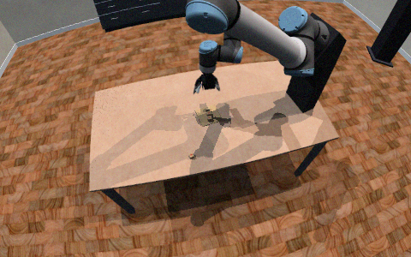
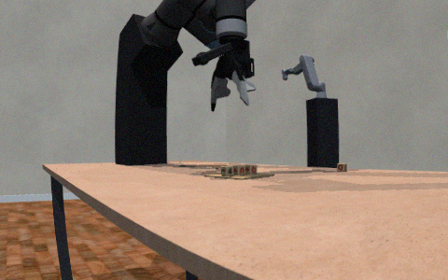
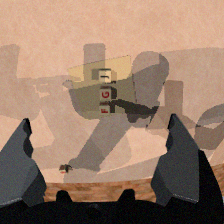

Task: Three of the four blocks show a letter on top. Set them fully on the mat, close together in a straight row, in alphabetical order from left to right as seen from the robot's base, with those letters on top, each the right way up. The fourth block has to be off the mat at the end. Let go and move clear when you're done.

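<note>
Three lettered blocks (image 3: 104, 92) stand close together in a straight row on the tan mat (image 3: 102, 90); in the wrist view their top faces read F, G and I. The row also shows in the top view (image 1: 207, 115) and the exterior view (image 2: 239, 170). The fourth block (image 1: 192, 156) lies alone on the bare table toward the front edge, off the mat; it also shows in the exterior view (image 2: 342, 167) and the wrist view (image 3: 64, 168). My gripper (image 2: 230, 95) hangs high above the mat, open and empty, and it also shows in the top view (image 1: 206, 86).
The arm's black pedestal (image 1: 316, 64) stands at the table's far right edge. Arm shadows cross the mat and table. A second small arm on a black column (image 2: 322, 131) stands beyond the table. A dark cabinet (image 1: 136, 13) is at the back wall.
</note>
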Robot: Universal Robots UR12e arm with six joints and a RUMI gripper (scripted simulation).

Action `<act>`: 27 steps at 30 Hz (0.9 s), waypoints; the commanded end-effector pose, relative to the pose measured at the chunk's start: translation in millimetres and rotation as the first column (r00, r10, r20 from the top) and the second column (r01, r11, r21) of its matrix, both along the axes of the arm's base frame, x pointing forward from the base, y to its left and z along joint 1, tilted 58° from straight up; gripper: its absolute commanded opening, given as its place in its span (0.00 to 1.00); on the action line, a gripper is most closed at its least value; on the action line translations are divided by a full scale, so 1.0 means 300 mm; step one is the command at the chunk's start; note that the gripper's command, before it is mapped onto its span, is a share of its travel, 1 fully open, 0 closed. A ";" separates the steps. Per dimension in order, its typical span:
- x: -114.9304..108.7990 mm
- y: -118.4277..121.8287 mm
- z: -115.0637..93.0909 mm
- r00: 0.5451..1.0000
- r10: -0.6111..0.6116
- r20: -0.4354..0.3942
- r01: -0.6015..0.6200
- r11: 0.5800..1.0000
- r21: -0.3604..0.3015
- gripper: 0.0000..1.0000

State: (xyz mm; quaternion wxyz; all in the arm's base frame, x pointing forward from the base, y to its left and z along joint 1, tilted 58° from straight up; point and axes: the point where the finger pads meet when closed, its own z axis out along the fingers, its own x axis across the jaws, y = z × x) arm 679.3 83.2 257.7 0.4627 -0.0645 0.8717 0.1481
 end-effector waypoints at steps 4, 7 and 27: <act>-0.058 -0.018 0.015 1.000 0.006 -0.014 -0.006 1.000 0.005 1.00; -0.060 -0.019 0.015 1.000 0.006 -0.014 -0.006 1.000 0.005 1.00; -0.057 -0.018 0.014 1.000 0.006 -0.015 -0.006 1.000 0.005 1.00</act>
